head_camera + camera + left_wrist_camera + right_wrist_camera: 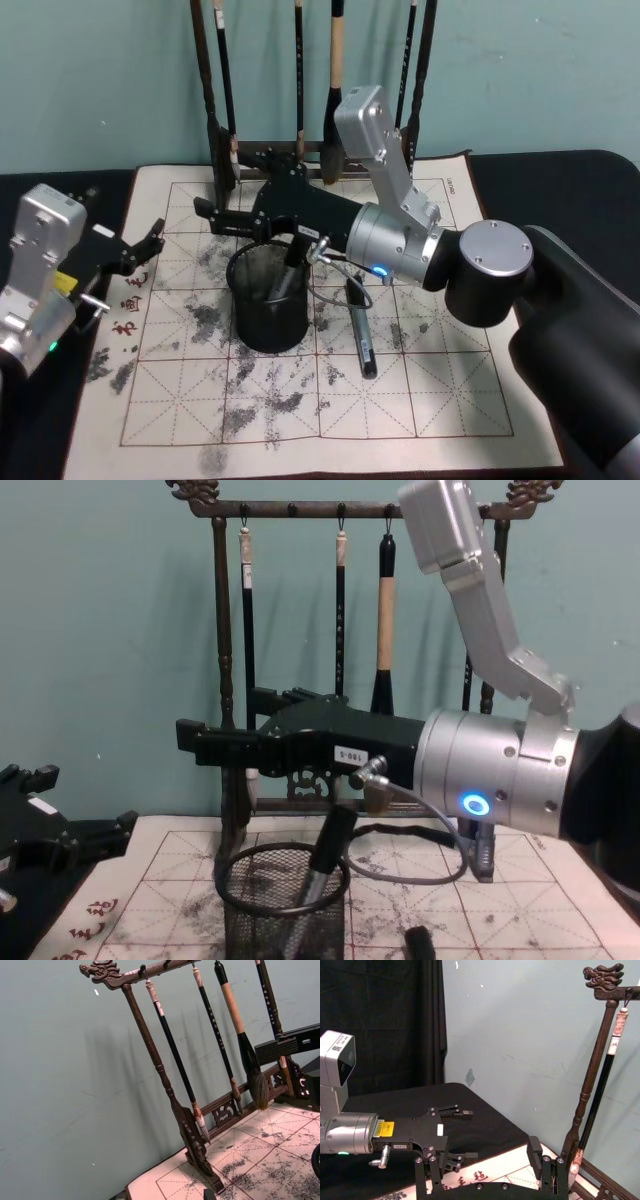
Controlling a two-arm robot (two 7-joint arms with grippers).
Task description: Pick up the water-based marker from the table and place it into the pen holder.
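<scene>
Right gripper (225,187), jaws spread and empty, is held level, reaching leftward above the round black wire-mesh pen holder (268,325). A grey-and-black water-based marker (322,865) leans inside the holder, its top against the rim, just beneath the wrist. A second dark pen (361,335) lies on the gridded calligraphy mat (450,400) just right of the holder, its long axis toward the robot. Left gripper (143,243), fingers parted, is parked at the mat's left edge.

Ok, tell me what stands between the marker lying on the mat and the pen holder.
Nothing on the mat between the marker and pen holder. The open right gripper hangs above the holder's rim, where another marker leans inside.
</scene>
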